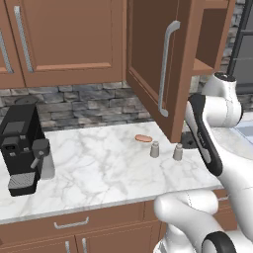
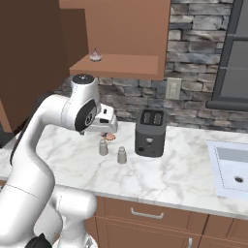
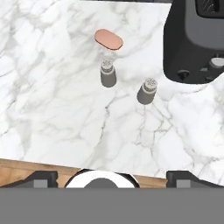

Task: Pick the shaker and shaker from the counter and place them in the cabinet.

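Observation:
Two small grey shakers stand upright side by side on the white marble counter (image 1: 99, 170): one shaker (image 1: 154, 149) (image 2: 103, 147) (image 3: 107, 73) to the left, the other shaker (image 1: 178, 151) (image 2: 122, 155) (image 3: 147, 90) to the right. My gripper (image 2: 103, 130) (image 3: 113, 178) hovers above them, pointing down, open, with nothing between its wide-set fingertips (image 3: 40, 177). The brown cabinet (image 2: 116, 65) hangs above with its door (image 1: 153, 59) swung open and its wooden shelf (image 1: 202, 66) exposed.
A small orange-brown sausage-shaped item (image 1: 143, 138) (image 3: 108, 39) lies just behind the shakers. A dark toaster (image 2: 151, 131) (image 3: 197, 39) stands to their right, a sink (image 2: 232, 169) further right. A black coffee machine (image 1: 22, 148) stands at the counter's left. A small pinkish item (image 2: 95, 56) sits on the cabinet shelf.

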